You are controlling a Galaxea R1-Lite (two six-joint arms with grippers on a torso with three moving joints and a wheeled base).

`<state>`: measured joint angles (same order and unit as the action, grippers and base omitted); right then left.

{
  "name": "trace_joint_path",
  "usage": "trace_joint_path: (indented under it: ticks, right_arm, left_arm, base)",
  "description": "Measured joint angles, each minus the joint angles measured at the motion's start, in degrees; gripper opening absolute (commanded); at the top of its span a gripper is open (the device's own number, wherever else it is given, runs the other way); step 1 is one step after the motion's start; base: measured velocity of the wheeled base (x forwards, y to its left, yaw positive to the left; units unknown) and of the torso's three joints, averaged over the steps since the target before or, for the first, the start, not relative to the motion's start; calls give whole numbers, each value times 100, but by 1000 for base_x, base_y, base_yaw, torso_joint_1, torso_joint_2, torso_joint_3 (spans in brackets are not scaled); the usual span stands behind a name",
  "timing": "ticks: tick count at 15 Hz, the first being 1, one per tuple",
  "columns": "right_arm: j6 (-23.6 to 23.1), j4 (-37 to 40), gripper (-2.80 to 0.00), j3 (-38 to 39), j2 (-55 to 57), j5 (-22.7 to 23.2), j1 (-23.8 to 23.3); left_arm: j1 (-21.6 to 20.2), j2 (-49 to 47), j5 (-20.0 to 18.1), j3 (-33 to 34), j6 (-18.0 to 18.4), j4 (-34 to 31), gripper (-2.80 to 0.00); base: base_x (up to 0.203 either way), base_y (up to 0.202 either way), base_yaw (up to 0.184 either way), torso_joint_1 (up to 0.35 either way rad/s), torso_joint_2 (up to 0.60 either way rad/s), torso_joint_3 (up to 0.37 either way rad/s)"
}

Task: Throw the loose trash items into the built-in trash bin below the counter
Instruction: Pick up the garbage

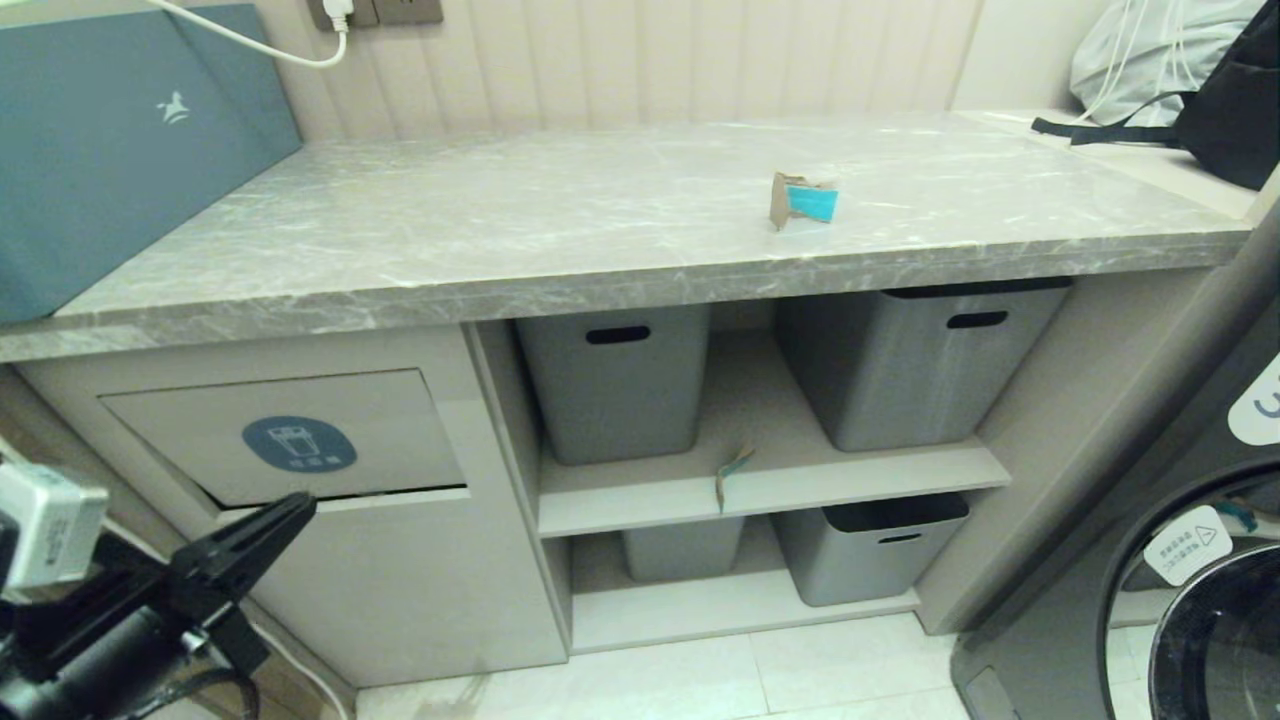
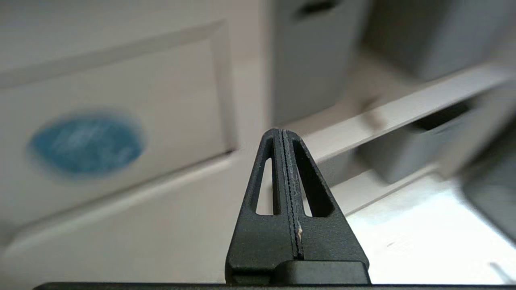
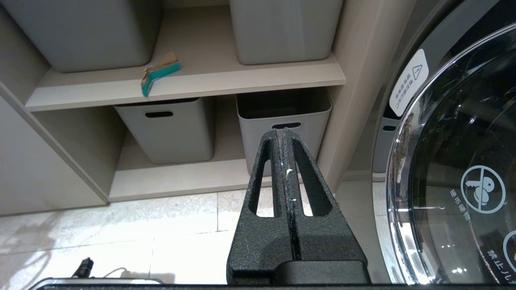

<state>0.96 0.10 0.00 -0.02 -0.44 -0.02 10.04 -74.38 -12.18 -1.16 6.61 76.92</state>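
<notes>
**Turquoise scraps on worktop and shelf, flap ajar**

Turquoise-and-brown cardboard is what we find first: one folded scrap [image 1: 802, 201] stands on the grey marble-look worktop [image 1: 500, 230], towards its right half, and a second scrap [image 1: 731, 472] lies on the upper shelf [image 1: 860, 470] at its front lip, between two grey tubs [image 1: 615, 385]. We can see no third scrap. Below the worktop on the left, the built-in trash bin's flap [image 1: 400, 430] shows a dark gap along its lower edge; its rounded blue sticker [image 1: 298, 444] carries a white bin icon, and the small lettering under it is too fine for us to read.

Our left end effector [image 1: 290, 512] is clenched and empty, its tip just in front of the flap's lower edge; we cannot tell whether it touches. Our right end effector [image 3: 284, 135] is also clenched with nothing in it, aimed at the lower shelf beside a washing machine door [image 3: 455, 161] bearing white warning labels.
</notes>
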Motion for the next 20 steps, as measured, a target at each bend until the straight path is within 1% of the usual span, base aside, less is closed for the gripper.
trace_joint_path:
  ticks: [2,6,8,11,13,16,18,20]
  right_arm:
    - [0,0,-280,0,0,0,0]
    - [0,0,-280,0,0,0,0]
    - [0,0,-280,0,0,0,2]
    - [-1,0,-280,0,0,0,2]
    - [0,0,-280,0,0,0,2]
    - [-1,0,-280,0,0,0,2]
    - [-1,0,-280,0,0,0,2]
    - [0,0,-280,0,0,0,2]
  left_arm:
    - [362,184,-136,-127,36,2,-280]
    - [1295,329,-181,-361,99,4,-280]
    - [1573,269,-206,-724,100,-13,-280]
    - [1744,-65,-269,-1805,102,-229,-280]
    - [1814,-409,-286,-2885,102,-586,-280]
    - [2021,-955,-297,-4425,105,-1482,-280]
    - [2268,-1288,-286,-5152,132,-2164,-280]
    - [2454,-1647,-249,-5711,316,-2768,-280]
  base:
    - [0,0,0,0,0,0]
    - [0,0,0,0,0,0]
    - [0,0,0,0,0,0]
    - [0,0,0,0,0,0]
    - [0,0,0,0,0,0]
    - [0,0,0,0,0,0]
    - [0,0,0,0,0,0]
    - [0,0,0,0,0,0]
